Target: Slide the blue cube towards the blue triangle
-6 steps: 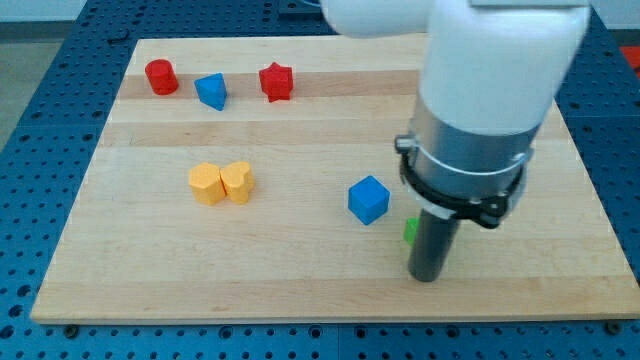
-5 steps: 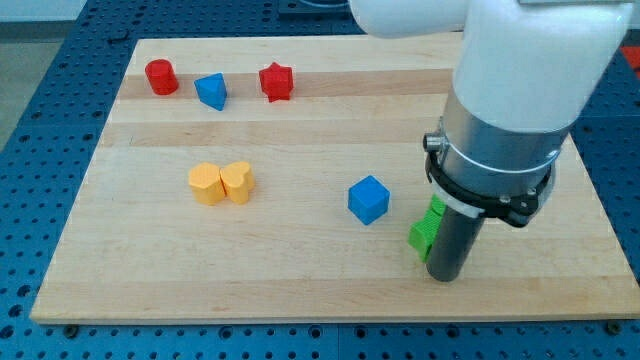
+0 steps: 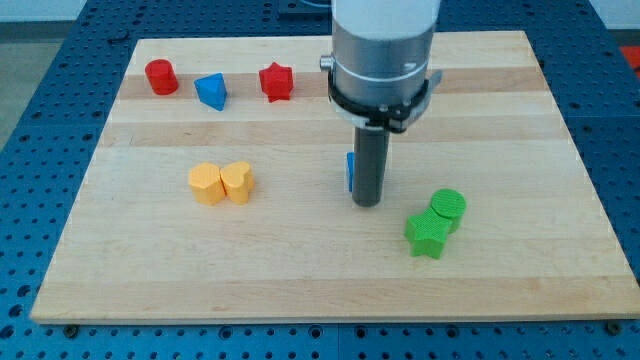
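Your wooden board (image 3: 300, 270) lies on a blue perforated table (image 3: 40, 100). My tip (image 3: 367, 203) hides most of the blue cube (image 3: 350, 171); the blue triangle (image 3: 211, 91) lies at ten o'clock. There's no hand to open or close, only a rod

On the pale wooden board (image 3: 560, 150), a red cylinder (image 3: 160, 76), red star (image 3: 276, 81), two touching yellow blocks (image 3: 222, 184), and a green star (image 3: 426, 236) touching a green cylinder (image 3: 448, 209).
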